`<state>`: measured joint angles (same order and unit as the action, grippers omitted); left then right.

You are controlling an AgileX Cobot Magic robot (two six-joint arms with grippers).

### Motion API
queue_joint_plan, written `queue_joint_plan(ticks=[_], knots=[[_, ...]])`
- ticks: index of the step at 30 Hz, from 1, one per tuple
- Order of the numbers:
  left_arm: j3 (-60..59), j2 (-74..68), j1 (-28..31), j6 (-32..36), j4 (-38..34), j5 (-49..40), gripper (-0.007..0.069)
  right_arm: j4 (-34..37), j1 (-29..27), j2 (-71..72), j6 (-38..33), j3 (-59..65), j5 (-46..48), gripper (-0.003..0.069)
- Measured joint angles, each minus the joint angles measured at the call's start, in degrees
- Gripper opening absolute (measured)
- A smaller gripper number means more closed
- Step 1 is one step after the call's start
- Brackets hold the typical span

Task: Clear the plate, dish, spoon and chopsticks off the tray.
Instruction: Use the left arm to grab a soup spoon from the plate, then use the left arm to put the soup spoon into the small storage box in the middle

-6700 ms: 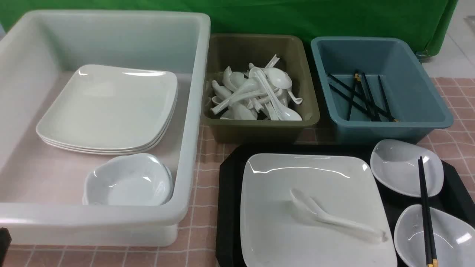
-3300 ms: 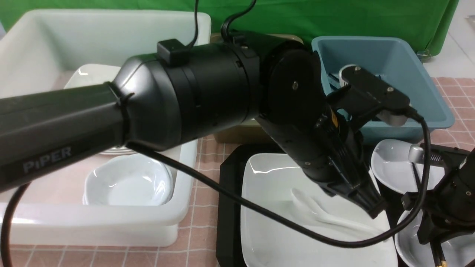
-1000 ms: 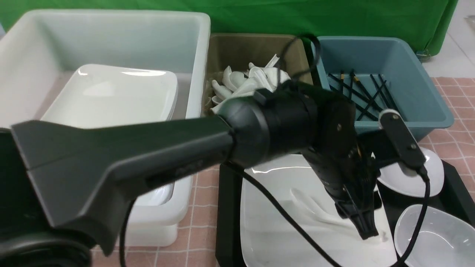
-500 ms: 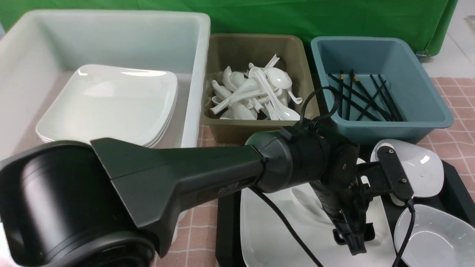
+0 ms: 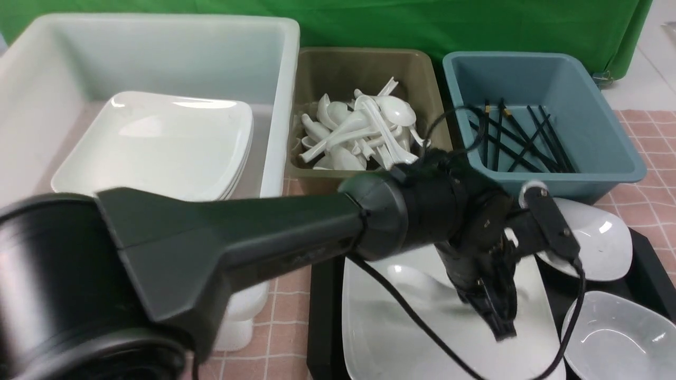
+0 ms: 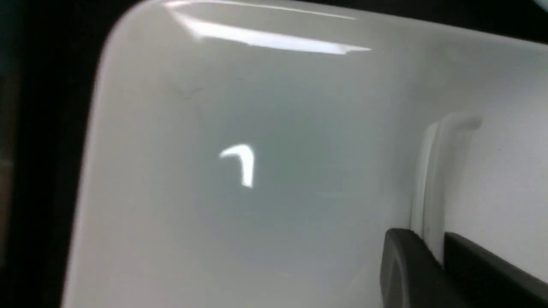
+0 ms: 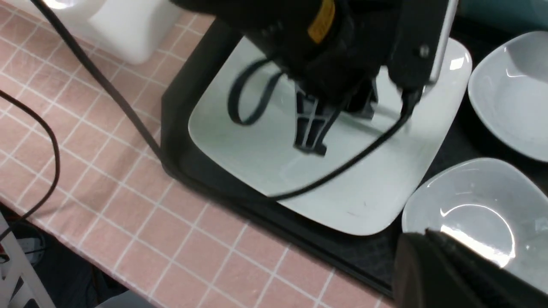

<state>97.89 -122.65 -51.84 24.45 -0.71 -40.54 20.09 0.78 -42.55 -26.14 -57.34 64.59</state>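
Spoon point(image 6: 431, 171): handle pinched between the left gripper point(image 5: 500, 330) fingers, over the plate point(image 5: 380, 338); cannot tell if it is lifted. The plate sits on the tray point(image 5: 323, 316), with the far dish point(image 5: 599, 240) and near dish point(image 5: 618, 338) beside it. No chopsticks on the tray; black sticks lie in the blue tub point(image 5: 607, 169). Right gripper point(image 7: 424, 248): fingers together, empty. Left to clear, I judge: spoon, plate, dishes.

spoon point(image 5: 409, 275): blurred — handle hidden behind left arm point(image 5: 264, 232)
plate point(image 5: 375, 343): near edge cut off
right gripper point(image 7: 428, 256): dark blur — cropped at frame corner
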Motion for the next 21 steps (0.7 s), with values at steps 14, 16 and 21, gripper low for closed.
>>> queue_joint_plan(ticks=[14, 16, 21], knots=[[0.00, 9.59, 19.53, -7.95, -5.60, 21.18, 0.0021, 12.18, 0.00, -8.76, -7.90, 0.00, -13.03, 0.0030], [0.00, 8.14, 21.40, -7.95, -6.33, 25.33, 0.0021, 12.62, 0.00, -12.09, -8.58, 0.00, -13.61, 0.0030], [0.00, 4.31, 23.06, -7.95, -6.55, 33.11, 0.0022, 14.53, 0.00, -16.68, -9.37, 0.00, -15.69, 0.0031]])
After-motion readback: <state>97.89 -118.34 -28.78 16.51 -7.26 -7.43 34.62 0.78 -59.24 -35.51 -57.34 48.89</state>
